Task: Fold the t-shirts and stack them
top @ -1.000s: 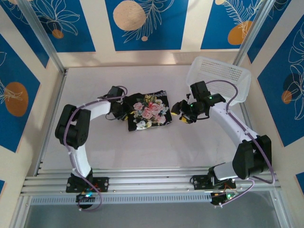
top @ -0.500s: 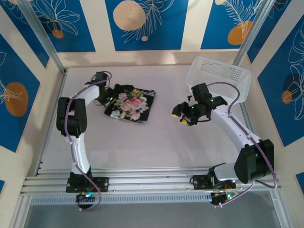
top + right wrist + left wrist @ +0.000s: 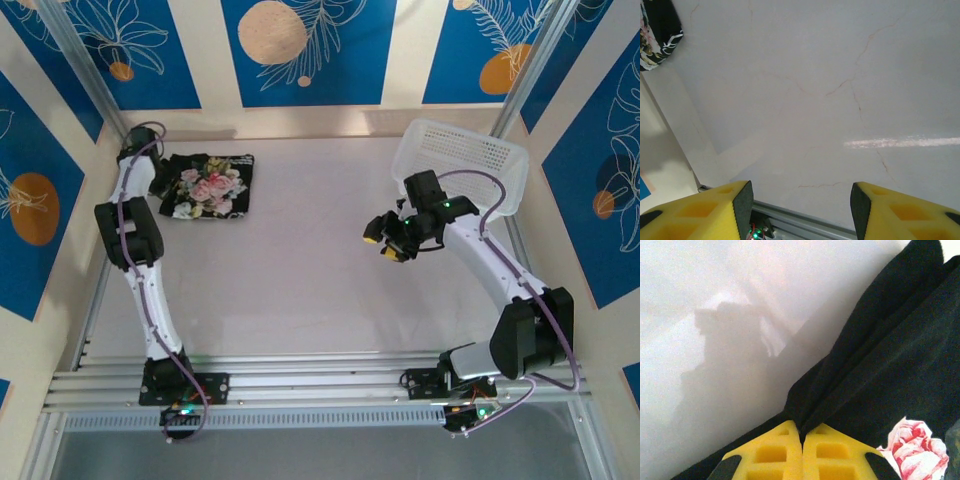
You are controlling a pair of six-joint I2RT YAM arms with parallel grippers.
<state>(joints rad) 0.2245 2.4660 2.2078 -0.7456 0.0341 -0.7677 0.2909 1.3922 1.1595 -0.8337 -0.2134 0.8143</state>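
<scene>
T-shirt folded to a compact rectangle, rose print up, flat on the table in the far-left corner, near the back wall. Plain black cloth along its left and upper margins.

Left arm stretched long up the left side of the table. Left gripper at the shirt's left edge. Through left wrist camera: yellow pads pressed together, jaws clamped on a ridge of black cloth pinched up from the fold. One pink rose of the print at lower right of that view.

Right gripper well apart from the shirt, on the right half of the table, just in front of the white perforated basket. Through right wrist camera: jaws wide apart above pale, veined table surface. Corner of the shirt visible at far upper left there.

Basket at the far-right corner, tipped, open side facing up and forward.
</scene>
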